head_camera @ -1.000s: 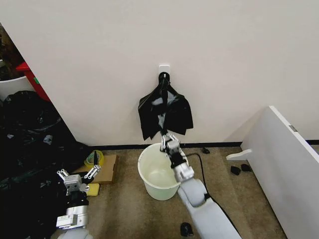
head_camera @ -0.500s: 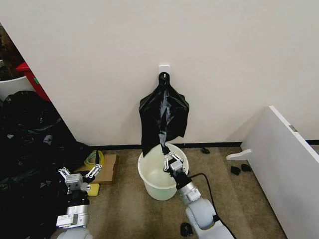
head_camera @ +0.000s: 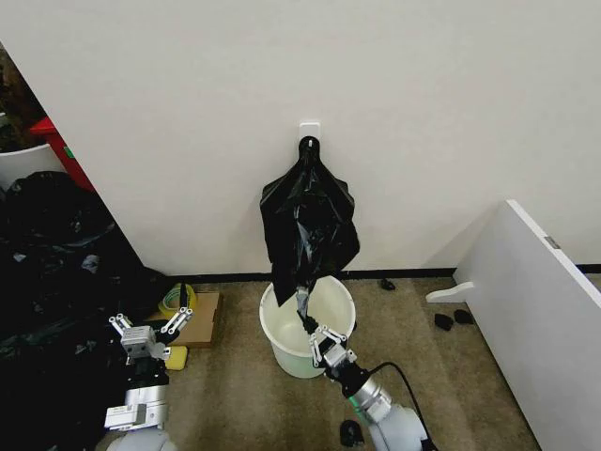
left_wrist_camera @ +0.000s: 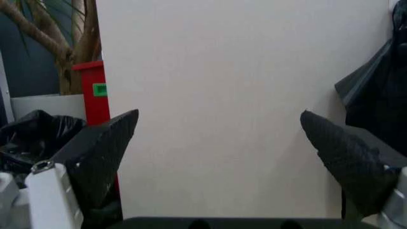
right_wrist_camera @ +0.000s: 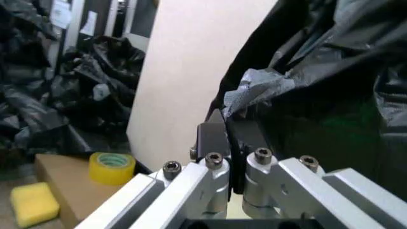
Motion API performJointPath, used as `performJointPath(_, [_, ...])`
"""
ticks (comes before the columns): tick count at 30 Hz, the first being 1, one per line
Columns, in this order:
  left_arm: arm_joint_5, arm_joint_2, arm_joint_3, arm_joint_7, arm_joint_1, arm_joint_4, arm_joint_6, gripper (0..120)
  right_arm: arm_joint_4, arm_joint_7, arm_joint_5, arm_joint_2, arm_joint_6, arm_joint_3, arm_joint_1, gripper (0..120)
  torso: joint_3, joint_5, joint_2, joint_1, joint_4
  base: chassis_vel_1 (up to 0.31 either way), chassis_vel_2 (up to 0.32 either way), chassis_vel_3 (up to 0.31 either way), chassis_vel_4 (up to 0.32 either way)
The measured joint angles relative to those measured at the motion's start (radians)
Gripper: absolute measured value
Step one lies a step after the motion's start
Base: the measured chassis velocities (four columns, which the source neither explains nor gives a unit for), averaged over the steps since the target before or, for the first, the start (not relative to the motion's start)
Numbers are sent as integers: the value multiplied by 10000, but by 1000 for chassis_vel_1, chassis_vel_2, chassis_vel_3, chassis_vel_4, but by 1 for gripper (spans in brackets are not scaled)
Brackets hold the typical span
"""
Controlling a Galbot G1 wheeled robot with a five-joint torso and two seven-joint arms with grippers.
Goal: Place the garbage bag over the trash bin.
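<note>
Indoors, on brown carpet (head_camera: pixel 235 395) by a cream wall (head_camera: pixel 423 113), the right gripper (head_camera: pixel 313 331) pinches the garbage bag (head_camera: pixel 308 225) over the trash bin (head_camera: pixel 282 324); the left gripper (head_camera: pixel 147 327) waits spread apart.

The right arm reaches forward from the lower right, its right gripper (head_camera: pixel 313 331) raised near the middle of the head view, fingers (right_wrist_camera: pixel 213 138) pressed together. The left arm stays low at the lower left, and its left gripper (head_camera: pixel 146 324) points upward with fingers (left_wrist_camera: pixel 105 148) spread wide apart.
</note>
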Motion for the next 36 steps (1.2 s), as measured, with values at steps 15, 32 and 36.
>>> performJointPath(15, [-523, 187, -187, 78, -365, -332, 479, 100, 326, 889, -566, -411, 402, 38, -348, 19, 1, -1, 0, 1, 0, 0, 0, 0, 0])
performJointPath(32, [-818, 391, 81, 459, -793, -141, 952, 100, 268, 5052, -1028, -958, -1796, -621, 1588, 84, 2, -1, 0, 1, 1, 0, 0, 0, 0])
performJointPath(36, [-799, 367, 87, 466, -904, 152, 994, 100, -528, 5438, -1823, -814, -1896, -1187, 2742, 86, 2, -1, 0, 1, 2, 0, 0, 0, 0])
